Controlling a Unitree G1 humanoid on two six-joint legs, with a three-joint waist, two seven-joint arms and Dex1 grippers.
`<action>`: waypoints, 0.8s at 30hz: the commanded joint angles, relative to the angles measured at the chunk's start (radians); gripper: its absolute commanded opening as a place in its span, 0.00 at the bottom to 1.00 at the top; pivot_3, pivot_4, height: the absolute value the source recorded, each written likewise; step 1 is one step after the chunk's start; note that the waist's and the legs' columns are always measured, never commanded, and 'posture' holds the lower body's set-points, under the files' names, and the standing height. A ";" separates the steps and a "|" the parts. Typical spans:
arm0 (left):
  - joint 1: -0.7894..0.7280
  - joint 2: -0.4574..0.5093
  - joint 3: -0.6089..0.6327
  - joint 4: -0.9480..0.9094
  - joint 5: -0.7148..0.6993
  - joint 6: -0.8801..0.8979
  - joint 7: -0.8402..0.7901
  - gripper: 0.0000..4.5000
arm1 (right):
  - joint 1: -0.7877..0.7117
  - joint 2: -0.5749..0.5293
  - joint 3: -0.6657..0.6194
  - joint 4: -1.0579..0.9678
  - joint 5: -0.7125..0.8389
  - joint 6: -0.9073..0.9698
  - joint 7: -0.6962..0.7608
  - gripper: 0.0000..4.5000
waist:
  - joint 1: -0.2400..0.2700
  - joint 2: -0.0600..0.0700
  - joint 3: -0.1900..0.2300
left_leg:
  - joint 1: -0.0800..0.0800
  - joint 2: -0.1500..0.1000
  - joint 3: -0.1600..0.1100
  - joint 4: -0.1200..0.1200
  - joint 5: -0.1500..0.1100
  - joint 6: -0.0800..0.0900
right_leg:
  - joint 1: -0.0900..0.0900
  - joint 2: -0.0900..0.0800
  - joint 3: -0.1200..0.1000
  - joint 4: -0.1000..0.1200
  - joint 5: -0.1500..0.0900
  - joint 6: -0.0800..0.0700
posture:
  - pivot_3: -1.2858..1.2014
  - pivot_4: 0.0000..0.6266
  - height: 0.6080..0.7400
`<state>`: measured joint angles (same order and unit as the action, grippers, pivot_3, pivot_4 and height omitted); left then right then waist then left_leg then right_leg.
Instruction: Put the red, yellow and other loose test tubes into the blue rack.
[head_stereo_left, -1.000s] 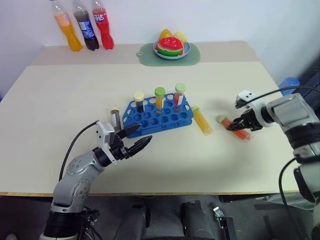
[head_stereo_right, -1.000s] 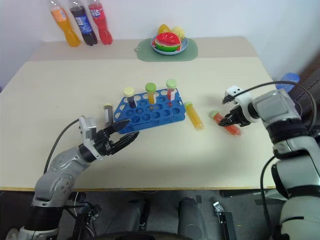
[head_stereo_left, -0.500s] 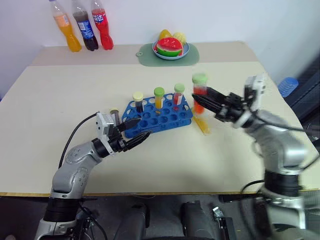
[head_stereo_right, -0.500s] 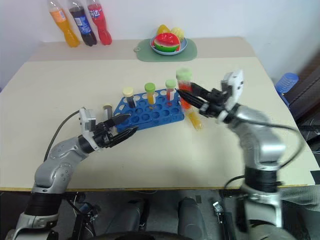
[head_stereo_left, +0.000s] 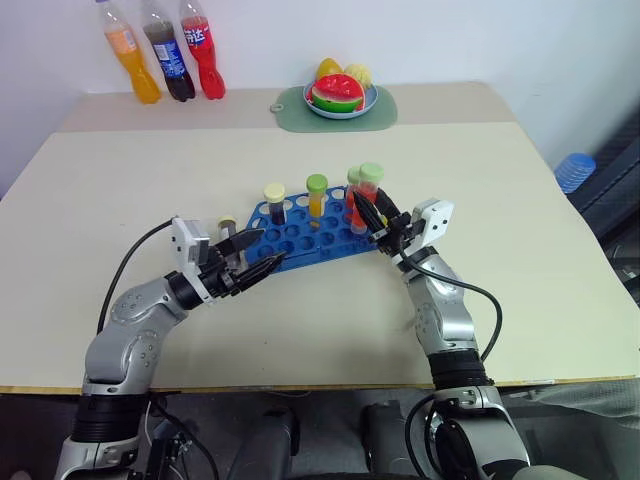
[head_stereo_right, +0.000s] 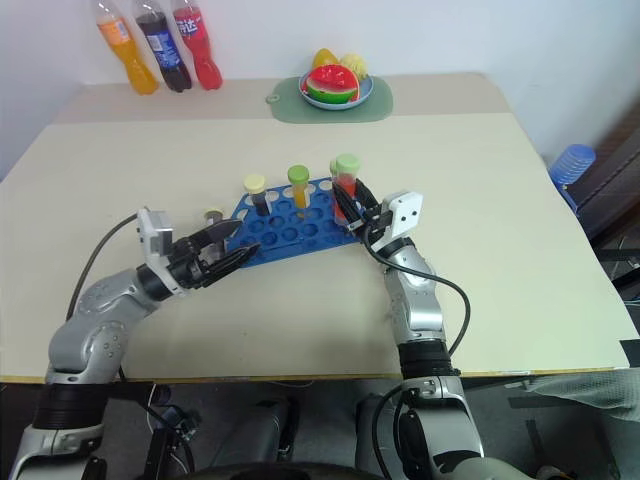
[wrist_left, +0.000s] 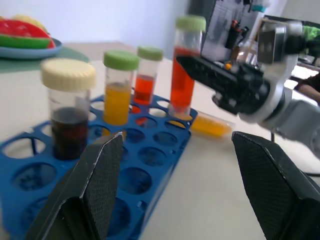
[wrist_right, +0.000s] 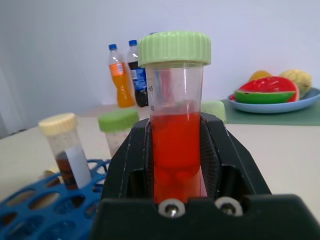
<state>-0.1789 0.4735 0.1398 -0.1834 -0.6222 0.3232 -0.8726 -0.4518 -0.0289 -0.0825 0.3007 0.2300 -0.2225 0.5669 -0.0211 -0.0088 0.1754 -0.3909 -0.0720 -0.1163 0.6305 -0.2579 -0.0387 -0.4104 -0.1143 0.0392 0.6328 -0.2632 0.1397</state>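
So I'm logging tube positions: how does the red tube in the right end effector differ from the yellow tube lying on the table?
The red tube stands upright, clamped in the right end effector over the blue rack; the yellow tube lies flat on the table beside the rack, ungripped. Their liquids differ, red and yellow. Both are clear tubes outside the rack.

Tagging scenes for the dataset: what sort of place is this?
Probably a staged lab-demo tabletop indoors, not a working lab: a blue test-tube rack with capped tubes on a plain beige table, soda bottles against a white wall, and a plate of fruit.
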 joint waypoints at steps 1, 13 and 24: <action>0.018 0.014 0.022 -0.061 -0.020 0.003 -0.001 0.80 | -0.017 -0.002 0.006 0.025 0.003 -0.059 -0.002 0.20 | 0.000 0.000 0.000 | 0.000 0.000 0.000 0.000 0.000 0.000 | 0.000 0.000 0.000 0.000 0.000 0.000 | 0.52 0.24 1.00; 0.031 0.032 0.008 -0.096 -0.011 0.008 -0.015 0.80 | 0.007 -0.022 0.003 0.031 0.010 -0.078 -0.017 0.20 | 0.000 0.000 0.000 | 0.001 0.000 0.000 0.000 0.000 0.000 | 0.000 0.001 0.000 0.000 0.000 0.000 | 0.52 0.24 1.00; 0.012 0.035 0.000 -0.081 -0.010 0.014 -0.030 0.80 | 0.040 -0.027 0.014 0.005 0.010 -0.080 -0.041 0.20 | 0.000 0.000 0.000 | 0.001 0.000 0.000 0.000 0.000 0.000 | 0.001 0.001 0.001 0.000 0.000 0.000 | 0.52 0.24 1.00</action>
<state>-0.1540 0.4994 0.1350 -0.2441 -0.6232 0.3404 -0.8945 -0.4262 -0.0578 -0.0791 0.3189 0.2401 -0.2977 0.5343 -0.0210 -0.0087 0.1752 -0.3901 -0.0717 -0.1164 0.6305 -0.2579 -0.0387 -0.4098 -0.1133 0.0397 0.6332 -0.2633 0.1396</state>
